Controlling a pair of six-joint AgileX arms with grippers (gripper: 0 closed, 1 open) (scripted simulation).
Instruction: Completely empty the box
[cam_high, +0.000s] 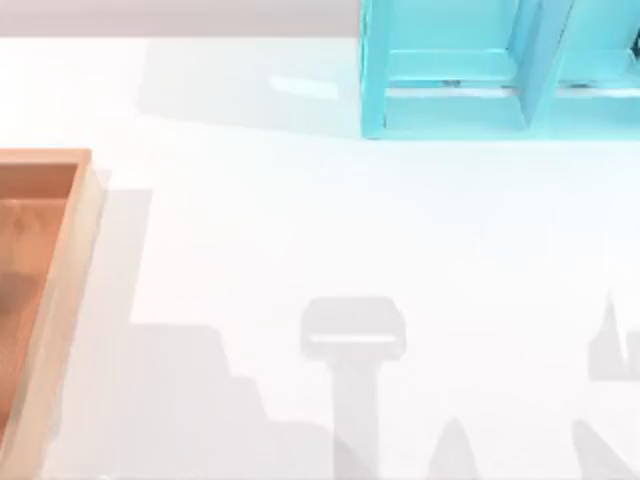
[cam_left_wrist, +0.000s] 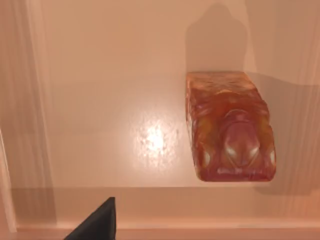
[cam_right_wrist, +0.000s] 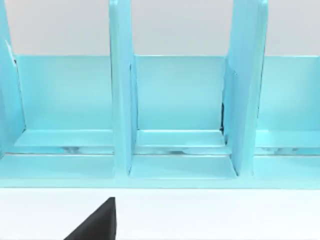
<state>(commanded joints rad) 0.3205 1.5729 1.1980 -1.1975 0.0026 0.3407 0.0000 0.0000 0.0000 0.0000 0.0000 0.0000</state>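
Your target sits inside the box, the shallow wooden tray at the left edge of the table in the top view, with its tan rim wall running down the table's left side. On the box's orange-brown floor the left wrist view shows one item left: a glossy reddish-brown wrapped block, something like a packaged loaf, lying flat.

The relation you need to read is this: your left arm is the one hanging over the box, its camera looking straight down at the floor, so it is clearly the nearer arm. Only one dark fingertip of the left gripper shows, and the block lies off to one side of it and apart, not beneath it. The block's long axis runs away from that fingertip rather than across it (judge the wrist turn accordingly, so the fingers close across the short sides).

You cannot tell whether the left gripper's fingers are spread or closed, since a single tip is all that shows; it is holding nothing visible.

Your right arm faces the turquoise shelf cabinet at the far right of the table, well apart from the box, with one dark tip of the right gripper showing; its opening cannot be told either. The box is not yet emptied.
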